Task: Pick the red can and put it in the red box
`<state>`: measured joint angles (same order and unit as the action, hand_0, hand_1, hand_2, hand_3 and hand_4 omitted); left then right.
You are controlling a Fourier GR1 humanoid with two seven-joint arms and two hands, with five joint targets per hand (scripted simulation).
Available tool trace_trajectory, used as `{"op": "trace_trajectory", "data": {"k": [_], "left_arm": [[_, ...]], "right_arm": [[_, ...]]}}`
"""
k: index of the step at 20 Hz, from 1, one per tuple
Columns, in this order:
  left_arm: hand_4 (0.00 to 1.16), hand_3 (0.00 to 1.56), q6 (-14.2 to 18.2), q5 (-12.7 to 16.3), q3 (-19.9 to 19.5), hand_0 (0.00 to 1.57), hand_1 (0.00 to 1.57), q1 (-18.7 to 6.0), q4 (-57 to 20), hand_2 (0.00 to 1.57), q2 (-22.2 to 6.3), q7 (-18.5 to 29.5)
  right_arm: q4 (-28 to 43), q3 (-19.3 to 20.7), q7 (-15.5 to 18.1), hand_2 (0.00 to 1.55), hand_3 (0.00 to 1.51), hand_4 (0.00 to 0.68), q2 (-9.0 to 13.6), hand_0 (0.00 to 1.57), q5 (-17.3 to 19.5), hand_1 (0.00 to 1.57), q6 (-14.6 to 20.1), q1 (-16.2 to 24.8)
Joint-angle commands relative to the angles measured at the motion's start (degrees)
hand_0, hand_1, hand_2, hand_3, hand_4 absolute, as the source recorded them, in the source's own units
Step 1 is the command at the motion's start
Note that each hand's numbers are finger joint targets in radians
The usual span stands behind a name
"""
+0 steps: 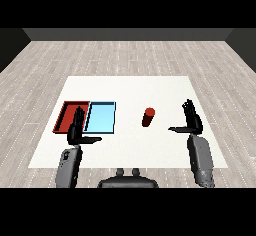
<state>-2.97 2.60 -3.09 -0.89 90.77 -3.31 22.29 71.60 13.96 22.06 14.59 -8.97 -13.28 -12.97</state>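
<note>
White table [130,152]: set on a grey plank floor [125,55]; all other items are borne on or held above it.

Light blue tray [101,117]: laid left of centre, its left edge touching the red tray.

Red tray [66,115]: laid at the table's left side; nothing is seen inside it.

Right hand [191,122]: held over the right part of the table, fingers straight and pointing away, thumb stretched toward the can; nothing is held.

Left hand [77,130]: held over the near edges of the two trays, fingers straight, thumb spread to the right; nothing is held.

Red can [148,117]: stood upright on the table between the light blue tray and the right hand, apart from both, outside either tray.
</note>
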Motion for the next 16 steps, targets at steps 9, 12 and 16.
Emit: {"op": "trace_trajectory", "data": {"k": [9, 12, 16], "left_arm": [[0.0, 0.0, 0.7, 0.5, 1.4, 0.0, 0.0, 0.4, 2.4, 0.0, 1.7, 0.3], [0.0, 0.0, -0.1, 1.5, 0.0, 0.0, 0.0, -2.7, -0.9, 0.0, 0.7, -0.1], [0.0, 0.0, 0.3, 1.6, 0.7, 0.0, 0.0, -1.7, 0.0, 0.0, 1.9, 1.2]], "right_arm": [[-8.5, -0.4, 5.6, 0.0, 0.0, 0.0, 0.1, 0.0, 0.5, 0.0, -2.5, -2.1], [-12.7, 0.6, 2.7, 0.0, 0.0, 0.0, 0.9, 0.0, -1.0, 0.0, -2.4, -8.9], [-18.2, -1.2, 6.7, 0.0, 0.0, 0.0, -2.1, 0.0, 1.1, 0.0, -1.5, -8.2]]}}
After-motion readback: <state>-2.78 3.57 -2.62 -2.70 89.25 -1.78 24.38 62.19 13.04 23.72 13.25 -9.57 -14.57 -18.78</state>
